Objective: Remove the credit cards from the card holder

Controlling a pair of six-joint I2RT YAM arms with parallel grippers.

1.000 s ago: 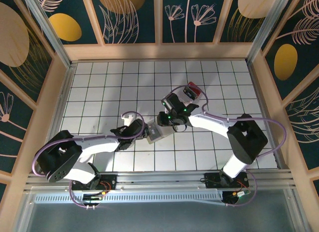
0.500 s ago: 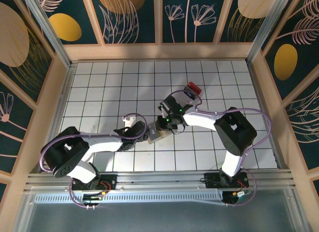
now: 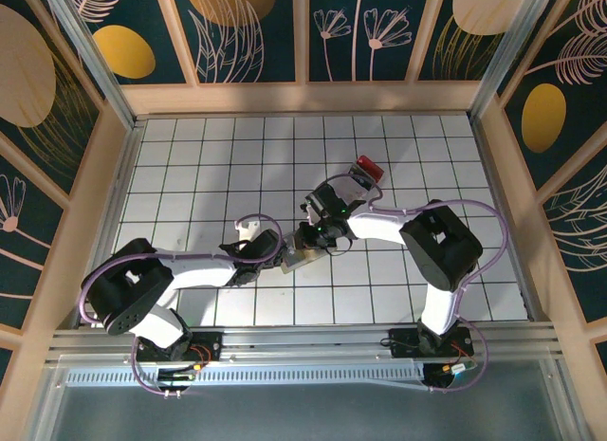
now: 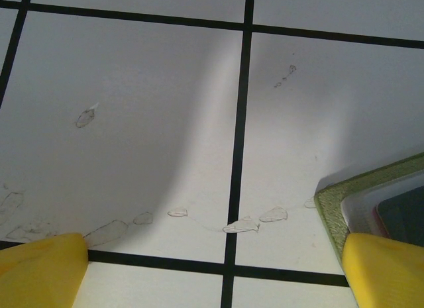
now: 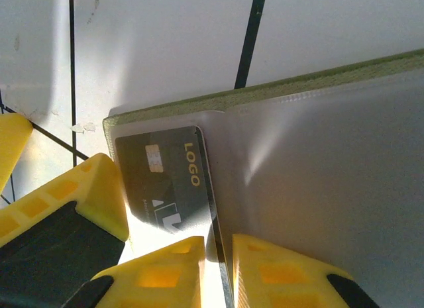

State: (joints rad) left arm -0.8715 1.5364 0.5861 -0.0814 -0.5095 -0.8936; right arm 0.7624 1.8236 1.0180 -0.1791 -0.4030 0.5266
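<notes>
Since the earlier frame the right arm has been folded in, its elbow brought nearer the middle of the counter (image 3: 190, 175), and the left gripper has been kept nearly in place. The card holder is seen lying open on the white, black-gridded tiles near the centre, between the two grippers, its yellow-green rim framing a clear sleeve. The left gripper (image 4: 212, 271) is held spread wide and low over the counter, with nothing grasped; one yellow finger (image 4: 387, 271) is placed over a corner of the holder, the other well apart over bare tile. The right gripper (image 5: 218, 245) is brought almost shut, and what appears to be the edge of a dark credit card (image 5: 162, 179) marked LOGO lies in the thin gap, not yet pinched, though the sleeve's own edge cannot be ruled out. A small red item (image 3: 368, 168) is seen behind the right arm, well apart from the holder.
</notes>
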